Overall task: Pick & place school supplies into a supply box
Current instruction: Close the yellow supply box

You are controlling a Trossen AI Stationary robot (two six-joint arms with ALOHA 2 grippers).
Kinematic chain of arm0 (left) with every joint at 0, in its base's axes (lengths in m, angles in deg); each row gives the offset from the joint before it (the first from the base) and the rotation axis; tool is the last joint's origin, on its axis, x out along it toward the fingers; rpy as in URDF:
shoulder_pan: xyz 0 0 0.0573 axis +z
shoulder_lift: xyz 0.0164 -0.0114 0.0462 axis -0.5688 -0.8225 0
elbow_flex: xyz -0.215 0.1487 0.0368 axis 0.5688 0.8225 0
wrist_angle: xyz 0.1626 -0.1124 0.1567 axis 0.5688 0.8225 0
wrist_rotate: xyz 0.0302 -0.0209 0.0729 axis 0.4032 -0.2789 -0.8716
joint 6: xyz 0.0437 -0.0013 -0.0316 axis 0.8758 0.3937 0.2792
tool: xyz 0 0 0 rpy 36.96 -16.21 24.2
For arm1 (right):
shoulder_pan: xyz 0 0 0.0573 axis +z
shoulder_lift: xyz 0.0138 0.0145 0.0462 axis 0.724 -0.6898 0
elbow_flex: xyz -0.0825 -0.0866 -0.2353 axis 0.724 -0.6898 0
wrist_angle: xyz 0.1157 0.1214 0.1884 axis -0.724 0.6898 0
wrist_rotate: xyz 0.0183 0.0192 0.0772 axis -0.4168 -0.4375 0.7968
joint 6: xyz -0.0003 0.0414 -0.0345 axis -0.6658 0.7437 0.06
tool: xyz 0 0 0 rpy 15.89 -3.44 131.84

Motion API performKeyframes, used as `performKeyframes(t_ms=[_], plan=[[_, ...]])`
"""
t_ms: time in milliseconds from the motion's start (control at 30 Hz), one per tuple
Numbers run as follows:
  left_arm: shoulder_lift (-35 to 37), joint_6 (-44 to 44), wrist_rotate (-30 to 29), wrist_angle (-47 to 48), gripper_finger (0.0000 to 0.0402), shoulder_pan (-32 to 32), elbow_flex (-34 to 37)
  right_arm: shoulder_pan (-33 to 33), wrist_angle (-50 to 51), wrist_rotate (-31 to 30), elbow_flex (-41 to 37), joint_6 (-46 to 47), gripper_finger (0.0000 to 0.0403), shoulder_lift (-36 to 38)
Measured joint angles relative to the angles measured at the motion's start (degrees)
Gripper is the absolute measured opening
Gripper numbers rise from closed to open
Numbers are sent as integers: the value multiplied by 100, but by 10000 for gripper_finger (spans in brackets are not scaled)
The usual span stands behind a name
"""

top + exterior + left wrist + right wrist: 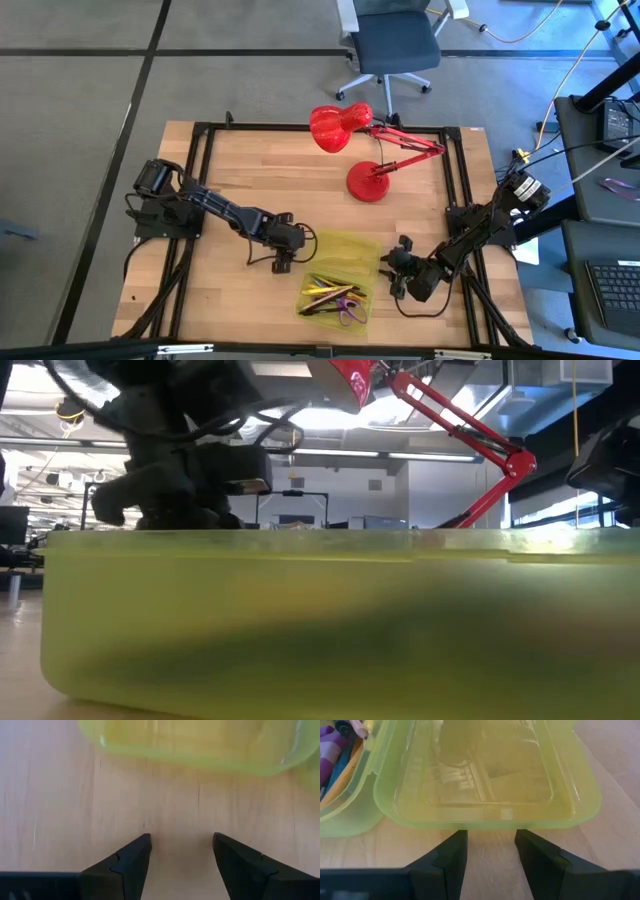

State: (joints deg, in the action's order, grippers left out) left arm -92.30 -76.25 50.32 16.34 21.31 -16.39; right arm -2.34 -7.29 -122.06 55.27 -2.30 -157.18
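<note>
Arms both stretched low over tabletop [240, 290]; my left tool [283, 262] spread wide, empty, just beside supply box [345, 262]; my right tool [398, 272] wide, empty, at opposite side; school supplies [333, 295] lie in box's near half

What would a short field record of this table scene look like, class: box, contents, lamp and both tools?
supply box: translucent yellow-green box, lying open on the wooden table
contents: pens, pencils and purple-handled scissors in the half nearer the table's front edge; other half empty
red desk lamp: standing behind the box
left tool: open, empty, low over the table beside the box
right tool: open, empty, facing the empty half's edge
</note>
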Motion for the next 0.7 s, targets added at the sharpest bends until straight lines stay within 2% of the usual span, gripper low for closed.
performKeyframes(t_ms=[167,300,433,567,700], plan=[[63,331,126,-1393,209,191,546,-20,-264,-39,-17,-8,177,-10],[-22,352,614,-2680,211,441,1063,-23,-366,-99,-18,-8,177,-13],[-28,350,755,-3531,211,560,1482,-138,-330,-143,-18,-379,177,-13],[-40,349,725,-4034,208,574,1686,-365,-333,-144,-16,-917,177,-13],[-44,522,694,-4095,210,574,1708,-597,-342,-156,-13,-1277,177,-11]])
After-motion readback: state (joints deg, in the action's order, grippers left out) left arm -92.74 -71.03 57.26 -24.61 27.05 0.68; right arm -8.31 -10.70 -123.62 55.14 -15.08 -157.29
